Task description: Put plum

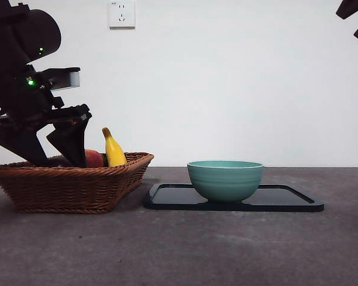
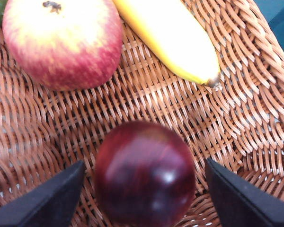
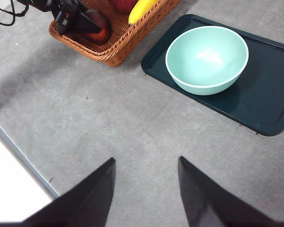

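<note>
Grey table (image 1: 179,250) carries a wicker basket (image 1: 71,189) on the left and a dark tray (image 1: 286,199) toward the right, with a teal bowl (image 1: 225,179) standing on the tray. In the basket: a banana (image 1: 113,150), a red-yellow apple (image 2: 61,42), and the plum (image 2: 144,172).

The left gripper (image 2: 144,194) is down inside the basket, at its left part. Its jaws are spread apart, one on each side of the plum, with a gap visible on both sides, so nothing is grasped. The plum lies on the basket floor directly between the jaws, centred, apart from the apple and banana beyond it. It is round, so no long axis to line up with; the grip line already passes through its middle.

The right gripper (image 3: 146,189) hovers over bare table, near side, jaws apart and holding nothing, well away from the basket.

The left arm is clearly the nearer one. Judged next step: leave the plum in the basket, lift the open left gripper clear of the basket rim. Risk: the glossy round skin may slip in the pinch.
</note>
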